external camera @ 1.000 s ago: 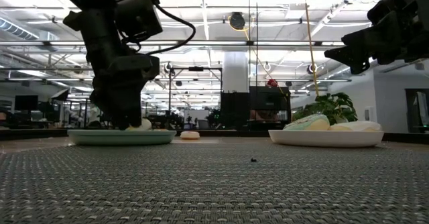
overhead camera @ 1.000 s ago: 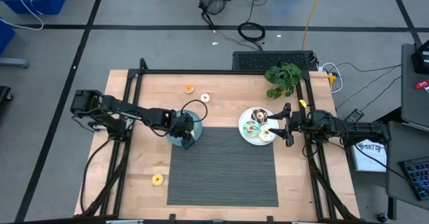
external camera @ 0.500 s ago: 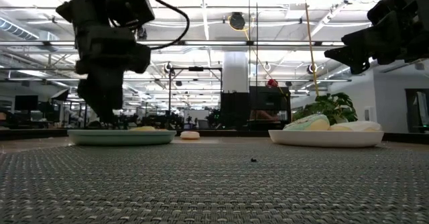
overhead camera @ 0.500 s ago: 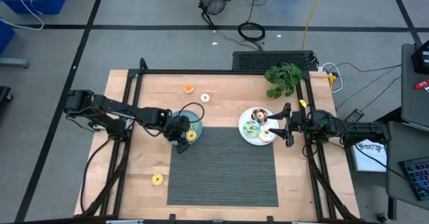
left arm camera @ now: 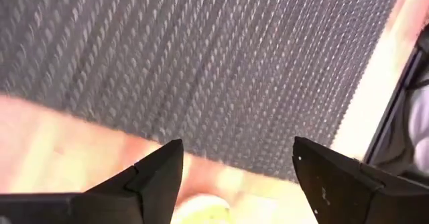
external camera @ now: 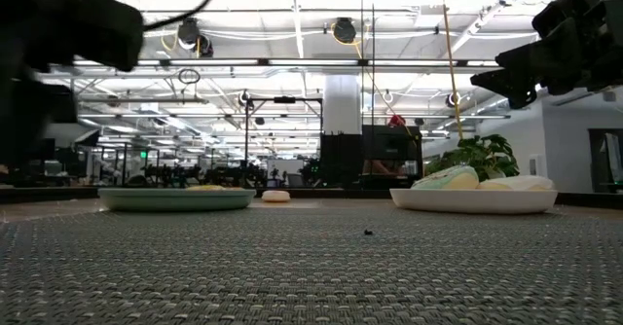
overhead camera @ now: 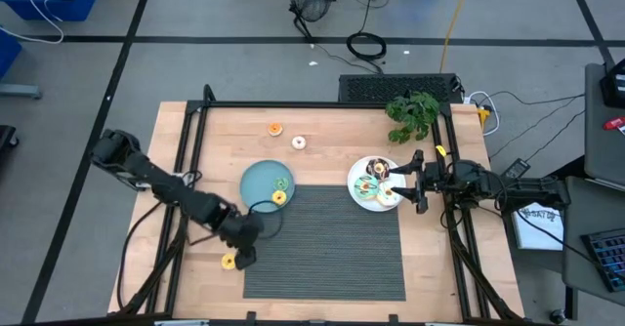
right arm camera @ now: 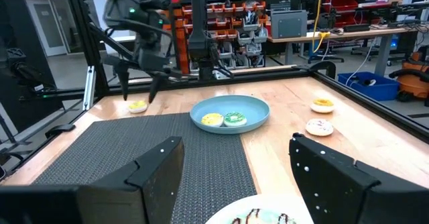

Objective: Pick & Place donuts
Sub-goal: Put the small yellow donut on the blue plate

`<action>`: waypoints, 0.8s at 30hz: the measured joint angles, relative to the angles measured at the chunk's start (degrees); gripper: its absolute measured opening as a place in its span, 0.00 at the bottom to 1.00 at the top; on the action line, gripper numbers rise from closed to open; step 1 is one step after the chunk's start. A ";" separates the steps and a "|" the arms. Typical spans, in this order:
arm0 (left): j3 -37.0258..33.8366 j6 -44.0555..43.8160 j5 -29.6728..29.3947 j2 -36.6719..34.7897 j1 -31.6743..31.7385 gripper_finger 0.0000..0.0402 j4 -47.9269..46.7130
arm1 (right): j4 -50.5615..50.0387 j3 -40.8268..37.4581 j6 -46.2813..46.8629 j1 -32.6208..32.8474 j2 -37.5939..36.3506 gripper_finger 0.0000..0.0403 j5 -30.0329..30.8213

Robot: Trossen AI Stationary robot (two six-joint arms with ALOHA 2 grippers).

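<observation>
The left claw has swung off the teal plate, leaving a yellow donut there beside the green donut, and now hangs open over the lone yellow donut on the bare surface beside the mat. Descending off-centre could nudge this small ring away. The right claw waits open at the white plate.

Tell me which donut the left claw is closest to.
The yellow donut lying alone on bare wood near the table's front-left; the left claw hovers open beside it, far from the others.
</observation>
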 joint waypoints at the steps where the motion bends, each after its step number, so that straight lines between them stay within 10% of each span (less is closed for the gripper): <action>1: 0.00 -2.82 -0.85 0.00 -1.67 0.68 0.28 | 0.05 0.02 0.02 0.01 0.00 0.62 0.00; 11: 0.00 -23.23 -6.65 0.00 -12.96 0.63 -2.79 | 0.03 0.01 0.00 -0.01 -0.02 0.62 0.00; 24: 0.00 -27.06 -6.56 0.00 -16.59 0.47 -0.08 | 0.02 0.00 0.00 0.00 -0.02 0.62 0.00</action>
